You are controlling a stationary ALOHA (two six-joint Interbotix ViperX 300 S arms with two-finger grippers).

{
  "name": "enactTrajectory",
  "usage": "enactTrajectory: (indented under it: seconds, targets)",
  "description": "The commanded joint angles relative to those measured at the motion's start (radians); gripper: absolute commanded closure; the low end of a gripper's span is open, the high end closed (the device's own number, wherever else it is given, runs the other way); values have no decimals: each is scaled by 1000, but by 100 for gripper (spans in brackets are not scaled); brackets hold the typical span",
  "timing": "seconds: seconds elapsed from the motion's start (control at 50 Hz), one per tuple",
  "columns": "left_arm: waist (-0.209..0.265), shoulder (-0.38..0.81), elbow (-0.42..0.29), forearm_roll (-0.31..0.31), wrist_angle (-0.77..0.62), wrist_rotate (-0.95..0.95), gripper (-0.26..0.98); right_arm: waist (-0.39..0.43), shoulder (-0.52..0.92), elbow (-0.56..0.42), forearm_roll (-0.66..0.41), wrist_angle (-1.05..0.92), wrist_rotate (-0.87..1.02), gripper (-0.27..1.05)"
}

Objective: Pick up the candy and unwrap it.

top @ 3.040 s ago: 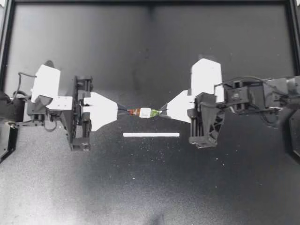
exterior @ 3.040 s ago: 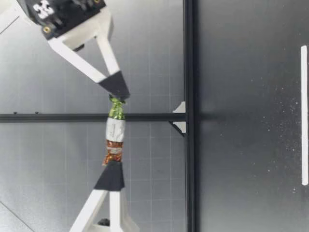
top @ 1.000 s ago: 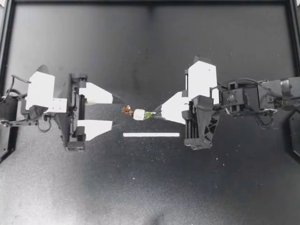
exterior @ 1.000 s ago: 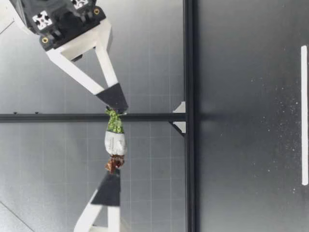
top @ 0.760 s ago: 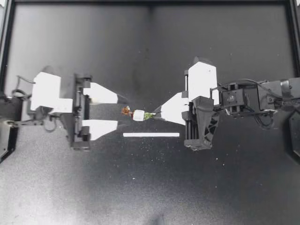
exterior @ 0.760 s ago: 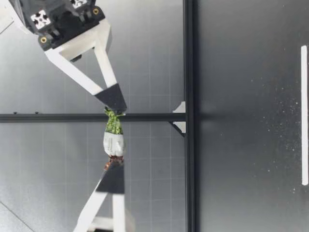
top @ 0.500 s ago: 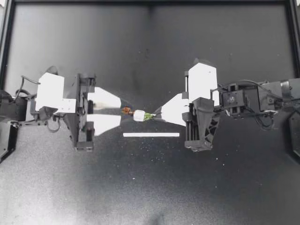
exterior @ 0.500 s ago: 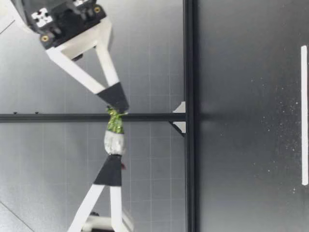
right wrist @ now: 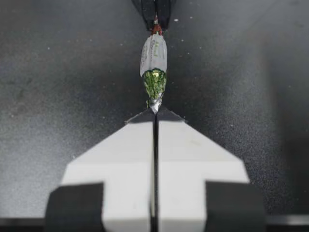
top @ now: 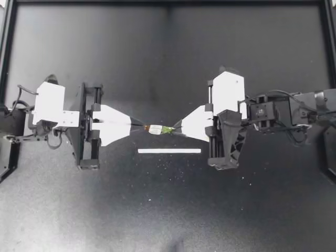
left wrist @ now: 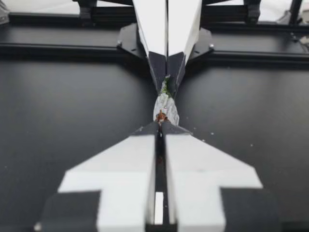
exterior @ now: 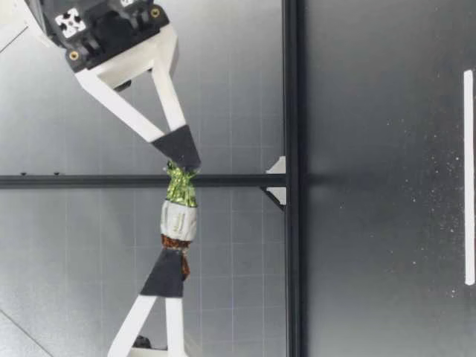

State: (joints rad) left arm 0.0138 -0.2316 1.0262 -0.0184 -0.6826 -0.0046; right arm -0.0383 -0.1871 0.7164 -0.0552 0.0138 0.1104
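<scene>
A small candy (top: 156, 128) with a white middle hangs above the table between my two grippers. My left gripper (top: 143, 127) is shut on its red-brown twisted end. My right gripper (top: 176, 127) is shut on its green twisted end. In the low view the candy (exterior: 178, 219) is held well above the table, stretched between my right gripper (exterior: 184, 162) and my left gripper (exterior: 169, 264). The left wrist view shows the candy (left wrist: 165, 107) just ahead of my left gripper (left wrist: 161, 126). In the right wrist view the green end (right wrist: 154, 83) meets my right gripper (right wrist: 155, 112).
A thin white strip (top: 169, 151) lies on the black table just in front of the candy. The table's black frame rail (top: 168, 2) runs along the far edge.
My left gripper, open and apart from the candy a second ago, has moved toward it and shut on the red-brown end. My right gripper has kept its hold on the green end.
</scene>
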Motion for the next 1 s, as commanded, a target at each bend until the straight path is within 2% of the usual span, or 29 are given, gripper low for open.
enactTrajectory:
  seconds: [0.0, 0.24, 0.36, 0.46, 0.54, 0.62, 0.8, 0.98]
  targets:
    - [0, -18, -14, 2, -6, 5, 87, 6, -26, -5, 3, -5, 0, 97]
    - [0, -17, -26, 20, 0, 46, 87, 6, -9, -5, 2, -11, -9, 95]
    - [2, -17, -31, 20, 14, 91, 87, 6, -5, -5, 2, -12, -3, 86]
    - [0, -17, -38, 20, 46, 167, 87, 6, -5, -3, 3, -12, -2, 68]
    - [-2, -20, -51, 21, 86, 259, 87, 6, -6, 2, 5, -23, 3, 41]
    - [-9, -28, -74, 23, 149, 374, 87, 2, -14, 18, 15, -64, 15, 21]
    - [-44, -52, -133, 23, 311, 637, 87, -40, -44, 84, 66, -282, 124, 25]
    - [-80, -57, -164, 23, 351, 904, 87, -60, -32, 121, 15, -472, 328, 25]
